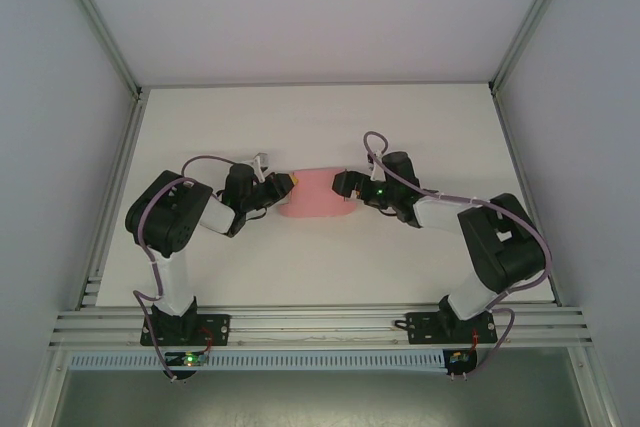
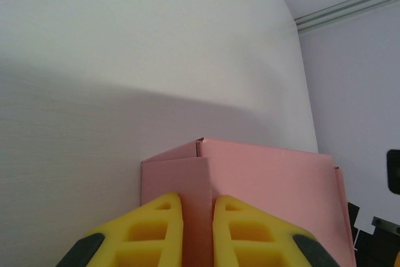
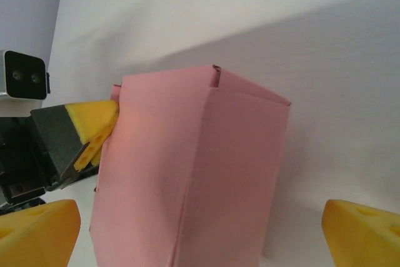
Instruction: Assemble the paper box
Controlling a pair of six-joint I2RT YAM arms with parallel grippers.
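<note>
The paper box [image 1: 315, 195] sits in the middle of the smooth white table [image 1: 210, 127], between the two arms. It is a small oblong of plain pink card, thin and matte, with crisp folded edges. The left gripper [image 1: 284, 185] is at its left end and clenched on it. From that wrist you see two yellow fingers [image 2: 161, 232], rubbery wedges with hollow triangular cells, pinching an upright strip of the card, which runs straight up out of the narrow slot between them. A small notch shows at the top corner where two panels meet. The right gripper [image 1: 346, 186] is at the opposite end, released. From its wrist the yellow fingertips [image 3: 37, 232] stand wide apart, with the box between them and touching neither, as far as I can see. From here the box looks like a tall prism with one face in darker shade and its top corner slightly loose
</note>
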